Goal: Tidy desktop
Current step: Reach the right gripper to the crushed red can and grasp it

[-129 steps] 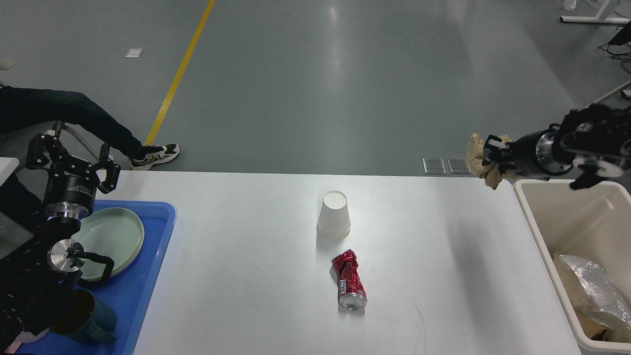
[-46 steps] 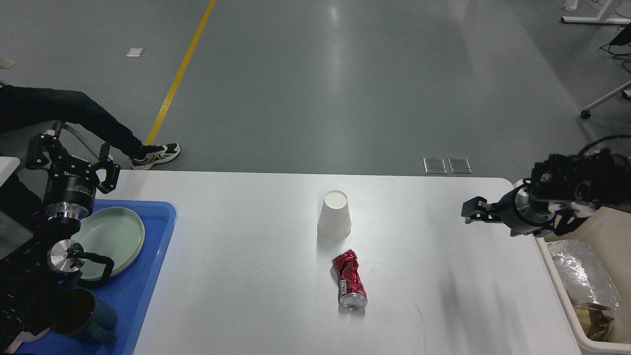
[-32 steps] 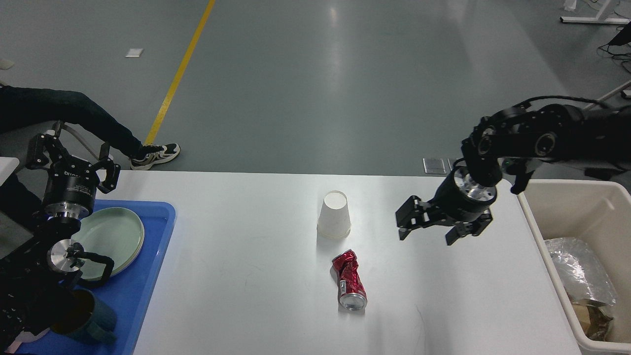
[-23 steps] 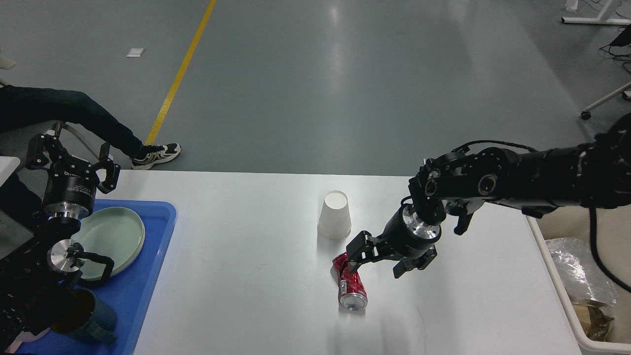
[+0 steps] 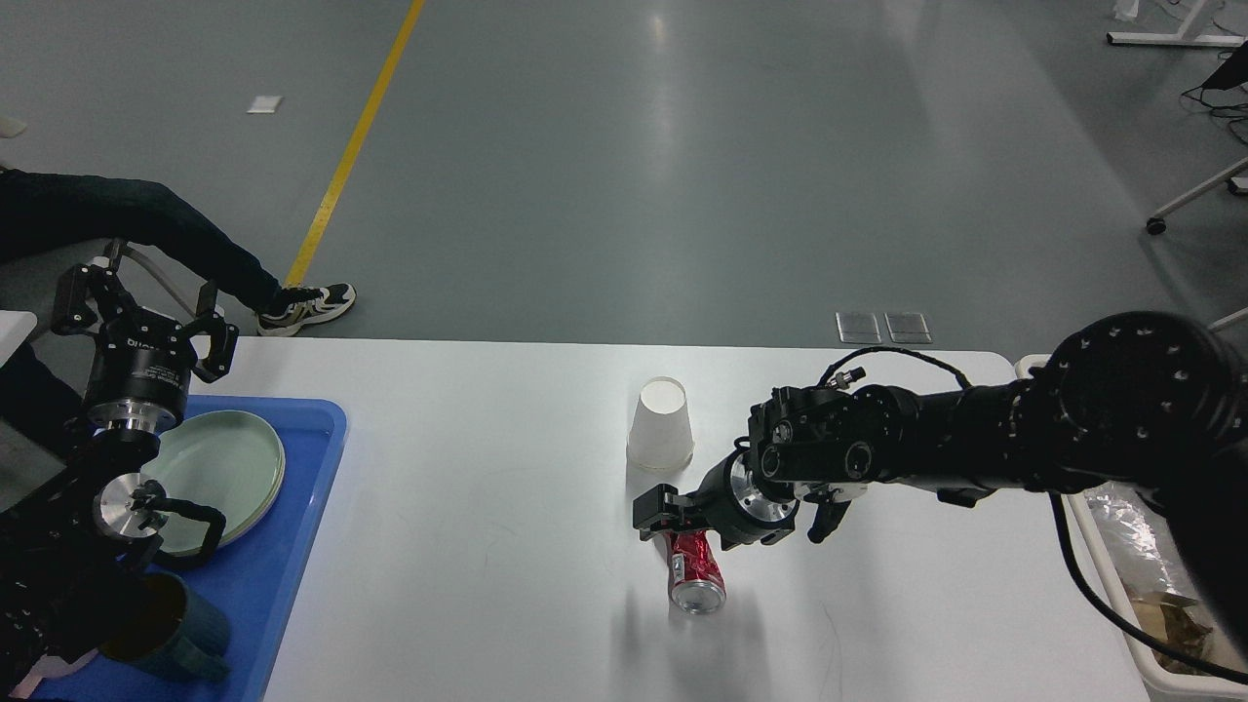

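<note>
The right hand [image 5: 667, 522] sits at the top end of the can [image 5: 694, 572]; I cannot tell if it pinches yet. The can lies mid-bench [image 5: 468, 546], below the cup [image 5: 660, 425]. It looks light, thin and bendy, so grab its crushed middle.

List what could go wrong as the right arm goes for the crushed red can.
1. The right gripper sits at the far, crumpled end of the crushed red can; the uneven metal may slip or pivot out of the grasp.
2. The upside-down paper cup stands just behind the gripper; a careless lift could knock it over.
3. The carry to the beige bin crosses the desktop; a loose grip could drop the can.
</note>
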Controlling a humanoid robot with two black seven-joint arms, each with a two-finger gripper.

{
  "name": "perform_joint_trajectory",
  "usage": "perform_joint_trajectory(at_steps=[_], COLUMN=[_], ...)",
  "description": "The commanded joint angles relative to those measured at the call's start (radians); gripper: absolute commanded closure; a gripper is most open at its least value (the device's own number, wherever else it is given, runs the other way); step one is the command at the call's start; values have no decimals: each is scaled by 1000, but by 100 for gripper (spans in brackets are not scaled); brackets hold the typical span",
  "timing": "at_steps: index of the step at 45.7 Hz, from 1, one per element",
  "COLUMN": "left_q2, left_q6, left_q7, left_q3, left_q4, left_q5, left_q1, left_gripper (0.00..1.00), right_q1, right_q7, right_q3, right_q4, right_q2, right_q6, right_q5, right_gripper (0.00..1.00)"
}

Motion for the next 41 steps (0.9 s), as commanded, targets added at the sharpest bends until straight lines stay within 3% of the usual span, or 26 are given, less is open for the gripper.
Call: perform_joint_trajectory(at_steps=[1, 10, 13, 18, 23, 25, 28, 33, 41], left_q2=[0, 0, 0, 0, 0, 0, 0, 0, 0], left_q6=[0, 0, 0, 0, 0, 0, 0, 1, 0], left_q7=[1, 1, -1, -1, -1, 1, -1, 1, -1], left_q3=[0, 1, 0, 0, 0, 0, 0, 0, 0], left_q4=[0, 0, 0, 0, 0, 0, 0, 0, 0], left_q5=[0, 0, 0, -1, -2, 0, 0, 0, -1], left_q1=[0, 0, 0, 0, 0, 0, 0, 0, 0], left_gripper=[4, 4, 4, 4, 4, 4, 4, 4, 4], right_q1=[-60, -102, -103, -112, -118, -118, -118, -115, -100], right_q7=[-13, -27, -27, -29, -27, -29, -29, -29, -33], right_q3=[-5, -9, -11, -11, -11, -12, -18, -44, -38], right_q4=[-71, -128, -128, -122, -124, -124, -124, -122, -116], right_q2=[35, 60, 60, 61, 60, 60, 60, 60, 50], right_q6=[-2, -5, -17, -22, -24, -20, -10, -10, 1], right_q5=[-5, -34, -72, -125, -131, -132, -134, -132, -129], right_gripper=[0, 0, 5, 23, 33, 46, 76, 100, 100])
